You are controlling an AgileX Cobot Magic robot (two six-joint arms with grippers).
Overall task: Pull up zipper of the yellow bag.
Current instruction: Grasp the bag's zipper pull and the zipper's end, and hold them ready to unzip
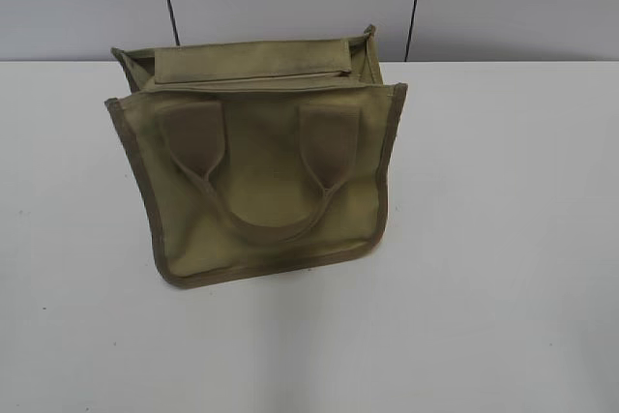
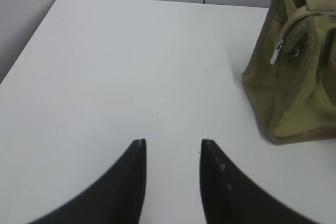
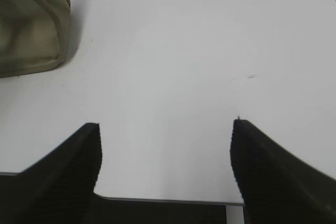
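Bag upright mid-table, both grippers apart from it and holding nothing.

In your exterior view the bag [image 1: 261, 176] stands on the white table [image 1: 503, 239], broad face toward the camera, its looped handle [image 1: 256, 181] hanging down that face; the zipper [image 1: 253, 74] shows only as a thin line across the top panel, and neither arm is in view. In your left wrist view the left gripper [image 2: 170, 145] hangs over bare table with a narrow gap between its fingers, gripping nothing; the bag sits to its upper right, the silver pull tab [image 2: 276, 53] dangling at the near end. In your right wrist view the right gripper [image 3: 165, 127] is spread wide and empty, and the bag's corner lies well off at upper left.
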